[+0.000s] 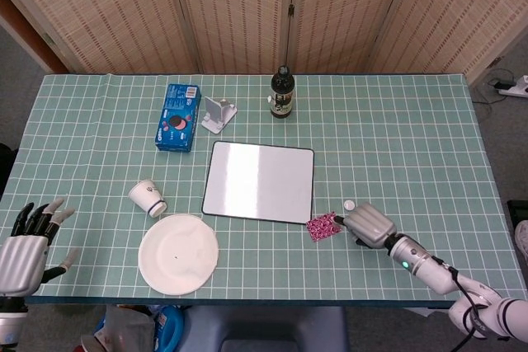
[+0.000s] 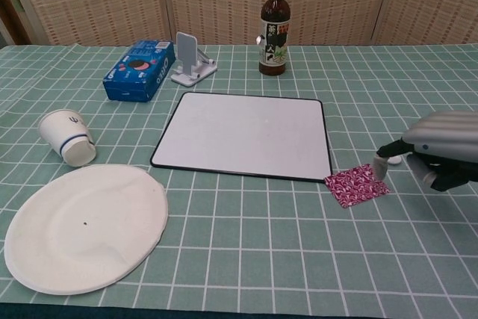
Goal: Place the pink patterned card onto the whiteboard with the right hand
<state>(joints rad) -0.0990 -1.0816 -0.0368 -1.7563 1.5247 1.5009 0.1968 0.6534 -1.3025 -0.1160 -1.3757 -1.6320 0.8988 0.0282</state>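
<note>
The pink patterned card (image 1: pixel 323 226) (image 2: pixel 355 185) lies flat on the table at the whiteboard's near right corner. My right hand (image 1: pixel 369 225) (image 2: pixel 441 155) presses on the card's right edge with a fingertip, with the other fingers curled over. The whiteboard (image 1: pixel 260 180) (image 2: pixel 246 134) lies flat in the table's middle, bare, with a black rim. At the near left table edge my left hand (image 1: pixel 25 249) holds nothing, its fingers spread; only the head view shows it.
A dark bottle (image 1: pixel 282 94) stands behind the whiteboard. A blue box (image 1: pixel 178 116) and a white stand (image 1: pixel 218 113) lie at back left. A tipped paper cup (image 1: pixel 148 198) and a white plate (image 1: pixel 178 253) are at left. A small white disc (image 1: pixel 350 204) sits by my right hand.
</note>
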